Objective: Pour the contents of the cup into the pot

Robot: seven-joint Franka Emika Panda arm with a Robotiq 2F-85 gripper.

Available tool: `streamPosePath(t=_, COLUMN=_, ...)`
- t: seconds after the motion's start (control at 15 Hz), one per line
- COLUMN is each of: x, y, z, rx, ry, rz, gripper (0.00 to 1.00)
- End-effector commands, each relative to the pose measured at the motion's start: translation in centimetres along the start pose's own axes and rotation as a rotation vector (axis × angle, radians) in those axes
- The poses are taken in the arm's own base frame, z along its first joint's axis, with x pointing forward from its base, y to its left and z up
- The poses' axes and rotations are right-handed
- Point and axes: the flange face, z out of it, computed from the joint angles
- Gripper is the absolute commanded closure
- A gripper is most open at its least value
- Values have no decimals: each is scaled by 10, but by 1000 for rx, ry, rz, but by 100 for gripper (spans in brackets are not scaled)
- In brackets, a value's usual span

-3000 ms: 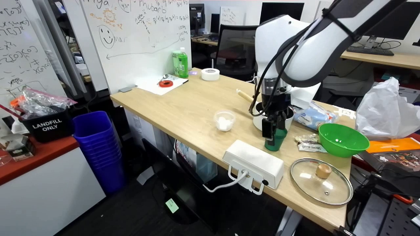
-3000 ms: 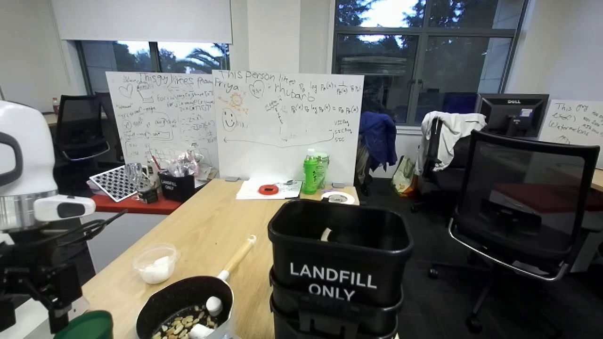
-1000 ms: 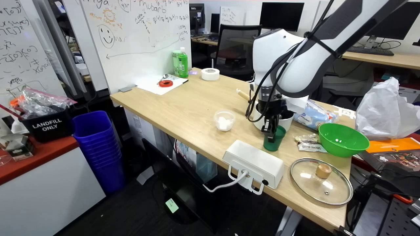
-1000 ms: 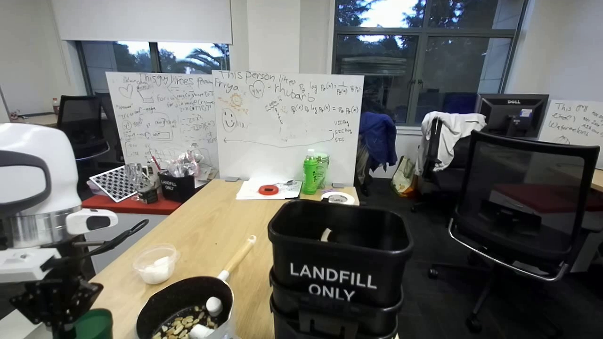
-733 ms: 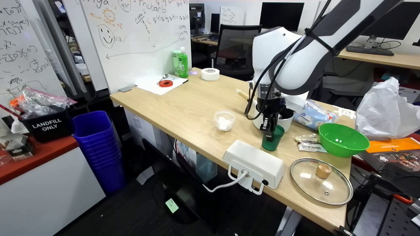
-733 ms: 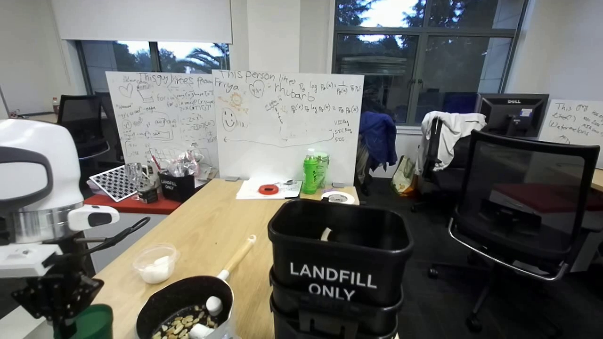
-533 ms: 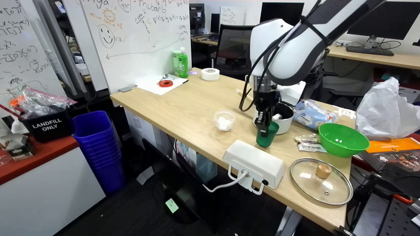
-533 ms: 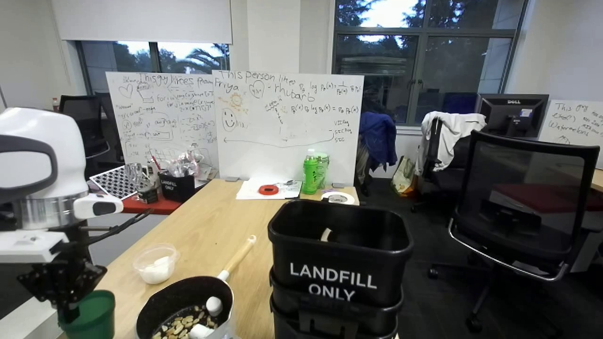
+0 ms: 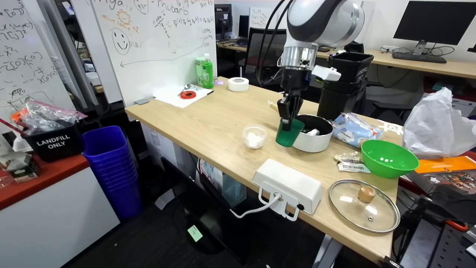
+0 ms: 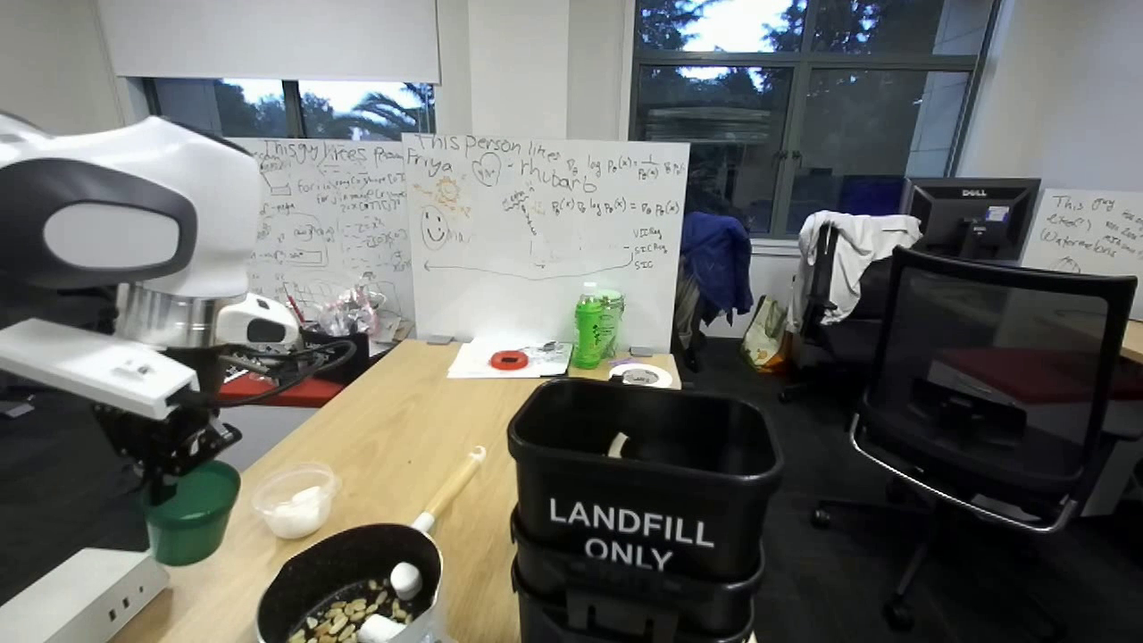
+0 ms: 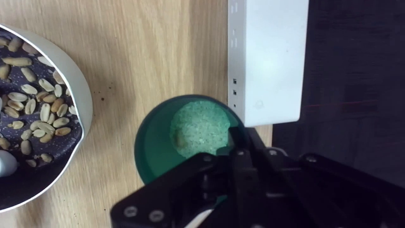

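Walls (image 10: pixel 1080 98) pale and plain. Dark-framed window (image 10: pixel 808 134): trees (image 10: pixel 665 27) and bright sky (image 10: pixel 730 32) visible beyond. Further window (image 10: pixel 291 109) partly covered by white blind (image 10: pixel 277 36). Handwritten whiteboard (image 10: pixel 546 246) upright at one end of wood-grain tabletop (image 10: pixel 420 420). Floor (image 9: pixel 148 242) dark. Black mesh-backed chair (image 10: pixel 1000 339) noted; second chair (image 10: pixel 835 342) draped with a white garment (image 10: pixel 880 234). Light: daylight at both windows.

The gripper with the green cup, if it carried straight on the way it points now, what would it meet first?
Pointing roughly down, the gripper would likely bring the green cup onto the tabletop first, beside the pot; depth is unclear, though, and the white box might get clipped.
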Motion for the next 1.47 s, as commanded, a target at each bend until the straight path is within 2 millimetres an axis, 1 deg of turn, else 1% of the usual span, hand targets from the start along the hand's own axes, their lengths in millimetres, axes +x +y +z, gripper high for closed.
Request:
streamPosePath(t=0.0, x=5, y=19, z=-18, rx=141, ry=7, rz=31, gripper=99)
streamPosePath(t=0.2, x=4, y=44, z=-27, rx=192, ry=31, rz=100, gripper=99)
streamPosePath(t=0.27, x=1, y=37, z=-27, rx=145, ry=34, rz=89, gripper=99)
streamPosePath(t=0.33, x=0, y=43, z=-27, rx=147, ry=36, rz=98, gripper=94)
streamPosePath(t=0.6, x=2, y=36, z=-26, rx=146, ry=32, rz=89, gripper=94)
streamPosePath(t=0.8, x=2, y=37, z=-26, rx=146, ry=32, rz=90, gripper=94)
streamPosePath(t=0.87, x=2, y=37, z=-26, rx=146, ry=32, rz=90, gripper=99)
streamPosePath(t=0.93, x=3, y=40, z=-28, rx=158, ry=32, rz=97, gripper=99)
streamPosePath(t=1.13, x=11, y=59, z=-40, rx=204, ry=42, rz=129, gripper=99)
streamPosePath(t=1.33, x=17, y=91, z=-57, rx=259, ry=51, rz=156, gripper=99)
streamPosePath(t=1.4, x=19, y=103, z=-59, rx=276, ry=48, rz=164, gripper=99)
